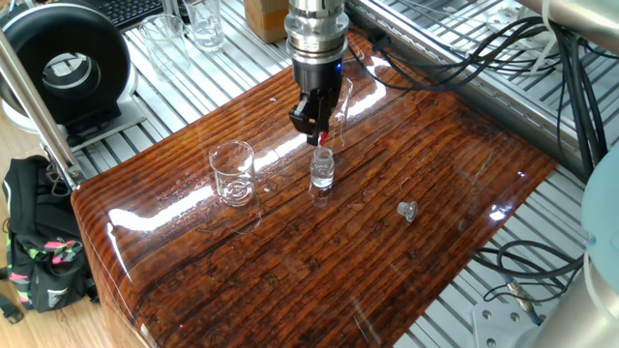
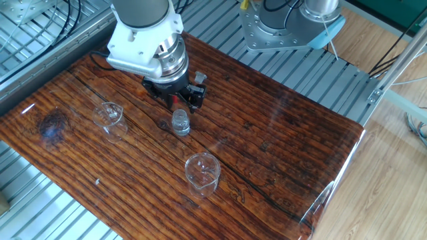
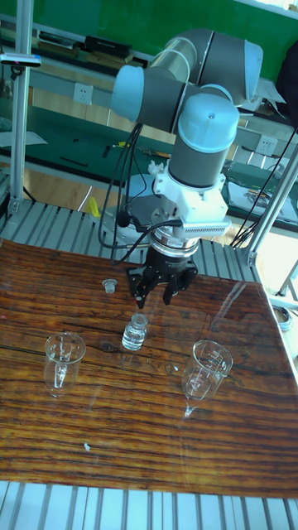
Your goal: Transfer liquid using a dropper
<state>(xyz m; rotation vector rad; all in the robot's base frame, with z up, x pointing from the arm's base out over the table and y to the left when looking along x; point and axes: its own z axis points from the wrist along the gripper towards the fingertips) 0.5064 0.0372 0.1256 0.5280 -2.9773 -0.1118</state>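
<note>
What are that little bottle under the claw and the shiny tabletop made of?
The little bottle looks like clear glass: you see the wood through it, though clear plastic is possible. The tabletop appears to be dark striped wood under a glossy varnish, since it mirrors bright light.

Dropper [image 1: 320, 141] mostly hidden between fingers [image 1: 304, 114]; liquid in vial [image 1: 322, 170] too faint to tell; table [image 2: 280, 147] edges cut off.

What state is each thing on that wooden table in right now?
Gripper: above the vial, open.
Dropper: let go, standing in the vial's mouth.
Vial: upright, uncapped.
Cap: lying off to one side.
Nearer beaker: upright, looks empty.
Other beaker: upright.
</note>
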